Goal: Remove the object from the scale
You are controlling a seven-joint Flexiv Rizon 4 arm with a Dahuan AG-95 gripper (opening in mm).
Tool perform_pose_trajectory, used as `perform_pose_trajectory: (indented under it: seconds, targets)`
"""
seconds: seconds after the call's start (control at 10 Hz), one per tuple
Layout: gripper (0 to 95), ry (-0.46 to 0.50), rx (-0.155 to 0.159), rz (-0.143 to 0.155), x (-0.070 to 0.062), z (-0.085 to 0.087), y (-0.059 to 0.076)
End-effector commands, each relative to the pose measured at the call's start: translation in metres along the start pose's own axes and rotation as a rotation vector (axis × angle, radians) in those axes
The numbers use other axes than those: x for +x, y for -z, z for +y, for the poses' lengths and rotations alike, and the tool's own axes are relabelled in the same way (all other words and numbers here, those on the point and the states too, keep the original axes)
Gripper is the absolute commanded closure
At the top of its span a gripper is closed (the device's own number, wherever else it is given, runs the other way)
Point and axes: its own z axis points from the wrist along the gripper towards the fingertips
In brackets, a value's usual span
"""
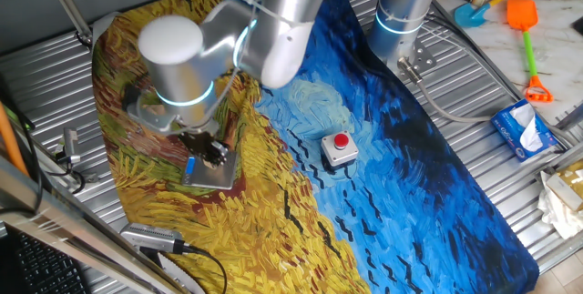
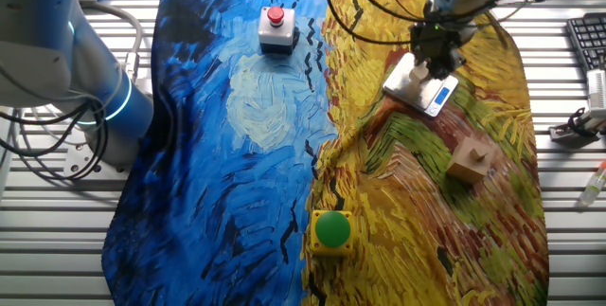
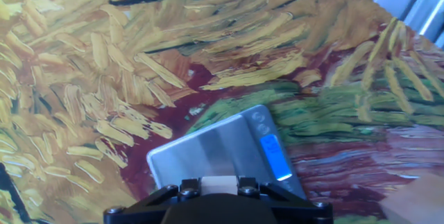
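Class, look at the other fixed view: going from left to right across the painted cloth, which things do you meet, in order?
Grey box with red button → yellow box with green button → scale with the gripper above it → pale wooden block.

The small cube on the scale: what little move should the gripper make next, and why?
Probably a short straight lift. In the hand view the small cube sits between the gripper fingers, right over the scale plate, so raising it would clear the plate. Whether the fingers already press it, I cannot tell.
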Motion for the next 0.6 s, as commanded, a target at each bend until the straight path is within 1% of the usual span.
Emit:
perform_pose_trajectory:
  seconds: [0.1, 0.4, 0.5, 0.6]
  targets:
    - [95.0, 0.016, -0.003, 0.001, 0.012, -0.012, 0.005]
    - [95.0, 0.040, -0.005, -0.001, 0.028, -0.029, 0.012]
    - [95.0, 0.041, -0.007, -0.002, 0.038, -0.038, 0.015]
    - [95.0, 0.039, -0.007, -0.001, 0.041, -0.041, 0.016]
